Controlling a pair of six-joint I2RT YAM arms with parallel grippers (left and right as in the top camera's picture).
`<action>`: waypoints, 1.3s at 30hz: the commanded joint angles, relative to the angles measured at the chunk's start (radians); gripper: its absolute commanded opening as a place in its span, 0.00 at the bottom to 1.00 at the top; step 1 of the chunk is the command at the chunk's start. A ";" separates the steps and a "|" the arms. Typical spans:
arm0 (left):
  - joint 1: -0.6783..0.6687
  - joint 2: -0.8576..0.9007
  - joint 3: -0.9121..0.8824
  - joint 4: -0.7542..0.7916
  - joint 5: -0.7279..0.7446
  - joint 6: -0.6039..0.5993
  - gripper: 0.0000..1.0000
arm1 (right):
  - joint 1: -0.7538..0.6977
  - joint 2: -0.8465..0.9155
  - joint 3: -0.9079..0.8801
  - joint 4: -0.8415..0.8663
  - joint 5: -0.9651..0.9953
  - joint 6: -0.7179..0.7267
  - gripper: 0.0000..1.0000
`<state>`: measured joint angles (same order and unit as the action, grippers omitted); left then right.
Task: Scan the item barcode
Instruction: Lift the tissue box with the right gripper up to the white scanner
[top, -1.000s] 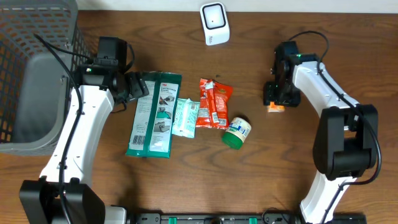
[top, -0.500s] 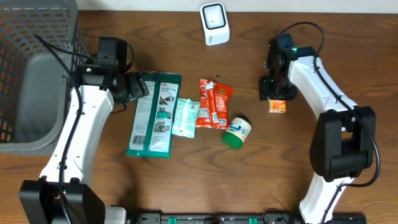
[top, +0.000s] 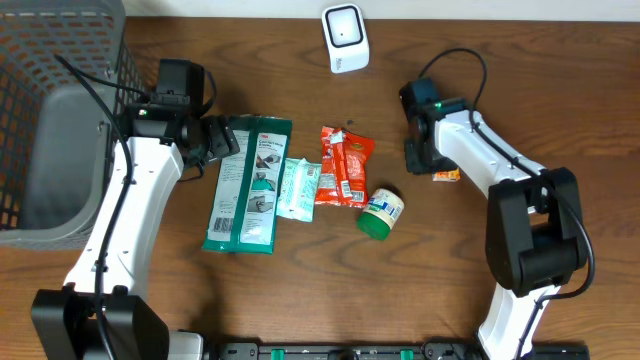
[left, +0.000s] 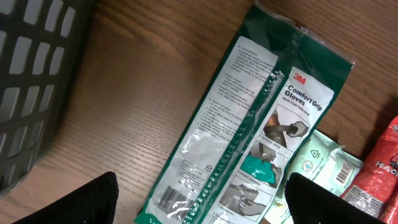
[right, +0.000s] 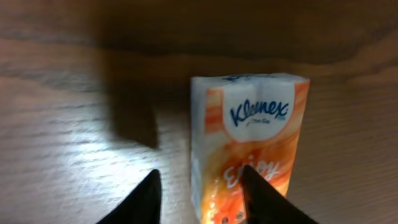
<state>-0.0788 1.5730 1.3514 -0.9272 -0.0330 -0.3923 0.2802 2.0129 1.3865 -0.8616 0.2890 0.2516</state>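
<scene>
Both are wearing white shells over black joints: left arm (top: 128, 215) at frame left, right arm (top: 492, 160) at frame right. Black cables (top: 95, 100) are looping off each. Green LED (top: 437, 103) is glowing upper right. Fingers on left gripper (left: 199, 205) and right gripper (right: 199, 200) are showing plain black.

On my counter (top: 300, 290), the basket (top: 60, 120) sits far left, scanner (top: 345, 38) at the back, tissue pack (top: 447, 175) right of the tub (top: 381, 212).

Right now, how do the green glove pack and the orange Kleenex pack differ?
The glove pack is long and dark green; the Kleenex pack is small, white and orange. The glove pack abuts a pale sachet at the left; the Kleenex pack lies apart on the right. Both are soft packs lying flat on the table.
</scene>
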 joint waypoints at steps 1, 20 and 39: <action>0.004 -0.004 0.018 -0.003 -0.013 0.005 0.86 | 0.010 -0.025 -0.053 0.035 0.074 0.026 0.35; 0.004 -0.004 0.018 -0.003 -0.013 0.005 0.86 | 0.018 -0.058 -0.005 -0.056 0.088 -0.006 0.01; 0.004 -0.004 0.018 -0.003 -0.013 0.005 0.86 | 0.033 -0.299 0.408 -0.213 -0.484 0.023 0.01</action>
<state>-0.0788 1.5730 1.3514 -0.9272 -0.0330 -0.3923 0.3073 1.7222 1.6936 -1.0592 -0.0238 0.2485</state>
